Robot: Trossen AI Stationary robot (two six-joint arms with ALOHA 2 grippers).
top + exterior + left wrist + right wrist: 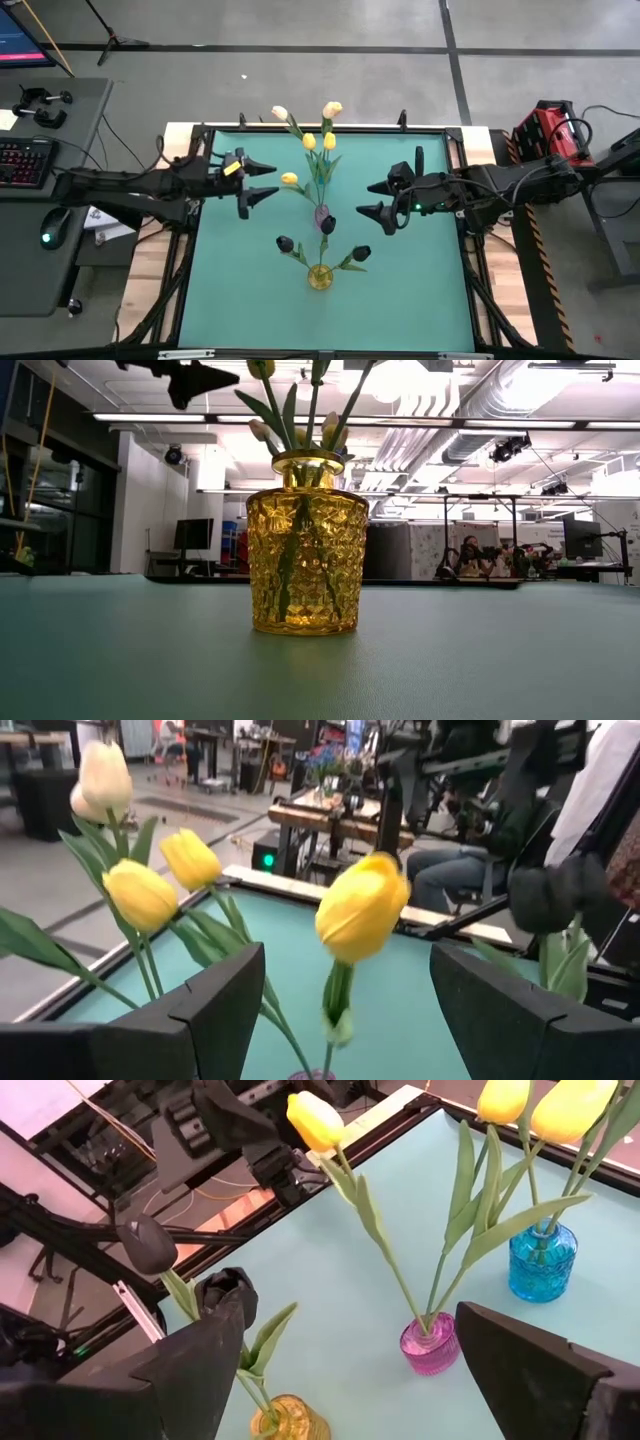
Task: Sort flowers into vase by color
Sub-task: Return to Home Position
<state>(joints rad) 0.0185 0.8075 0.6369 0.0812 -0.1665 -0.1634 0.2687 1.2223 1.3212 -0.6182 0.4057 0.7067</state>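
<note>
Bright, even overhead light; soft shadows on mat (400, 290); ceiling lights (400, 380) glaring.

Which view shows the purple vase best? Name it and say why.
The right wrist view: the purple vase stands whole and unobstructed, stems rising from it. The high view shows only its small top from above. The left wrist view catches at most a sliver of its rim; the low view doesn't show it.
</note>
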